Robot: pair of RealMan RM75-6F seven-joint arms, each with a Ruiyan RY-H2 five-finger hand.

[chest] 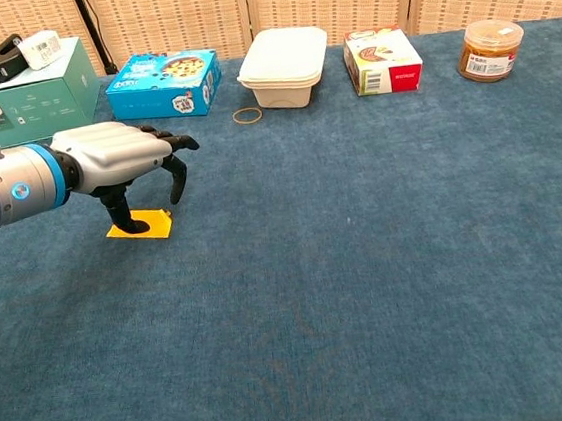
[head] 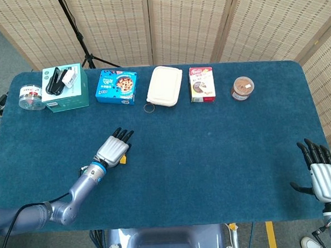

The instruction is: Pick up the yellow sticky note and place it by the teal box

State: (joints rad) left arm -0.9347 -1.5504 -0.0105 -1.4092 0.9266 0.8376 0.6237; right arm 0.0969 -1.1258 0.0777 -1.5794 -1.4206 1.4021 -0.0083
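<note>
The yellow sticky note (chest: 142,226) lies flat on the blue cloth; in the head view only a sliver of the note (head: 123,159) shows beside my fingers. My left hand (chest: 120,159) (head: 114,148) hovers right over it, fingers spread and curved downward, the thumb tip touching the note's top. Nothing is gripped. The teal box (chest: 25,91) (head: 66,87) stands at the far left back with a black and a white item on top. My right hand (head: 323,172) rests open at the table's near right corner, out of the chest view.
Along the back stand a blue snack box (chest: 165,84), a white lidded container (chest: 286,65), a red-and-white carton (chest: 381,60) and a brown jar (chest: 490,50). A rubber band (chest: 246,116) lies before the container. A clear jar (head: 31,97) sits left of the teal box.
</note>
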